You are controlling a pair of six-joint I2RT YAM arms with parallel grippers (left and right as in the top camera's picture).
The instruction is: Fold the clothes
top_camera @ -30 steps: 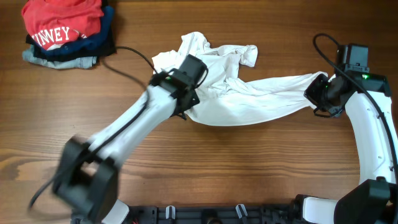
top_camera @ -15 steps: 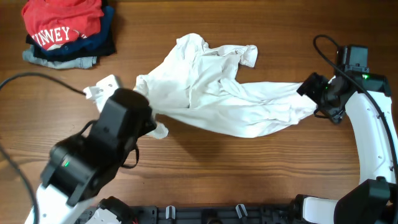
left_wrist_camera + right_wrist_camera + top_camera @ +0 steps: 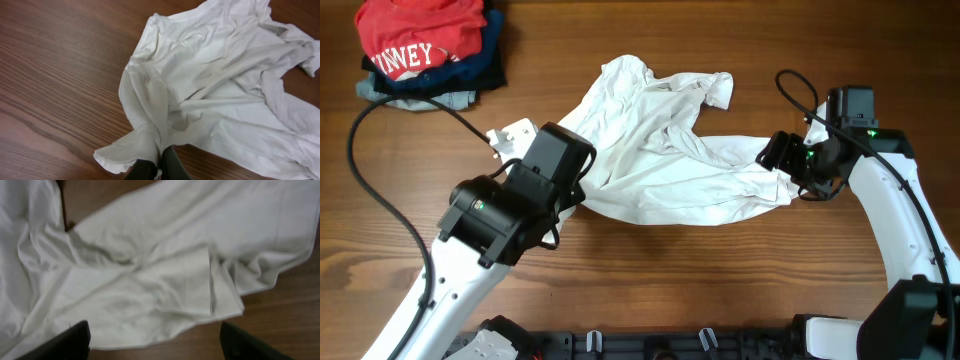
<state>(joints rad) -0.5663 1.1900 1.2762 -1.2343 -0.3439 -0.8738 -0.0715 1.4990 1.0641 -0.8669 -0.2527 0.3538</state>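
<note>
The white T-shirt [image 3: 670,160] lies crumpled across the middle of the table, plain side showing. My left gripper [image 3: 157,170] is shut on a hem fold at the shirt's left edge, well above the wood. From overhead that gripper [image 3: 575,195] sits under its wrist at the shirt's lower left. My right gripper [image 3: 782,160] hovers over the shirt's right end. In the right wrist view its gripper [image 3: 152,347] stands open, the dark fingers [image 3: 65,340] wide apart, with the bunched right end of the T-shirt [image 3: 165,280] lying loose between and ahead of them.
A stack of folded garments [image 3: 425,50] with a red one on top sits at the far left corner. A black cable [image 3: 380,190] loops over the table left of my left arm. Bare wood runs along the front edge.
My right gripper has opened, let go of the shirt's right end and moved left over it. My left arm swung left, then a little back right, dragging the shirt's edge.
</note>
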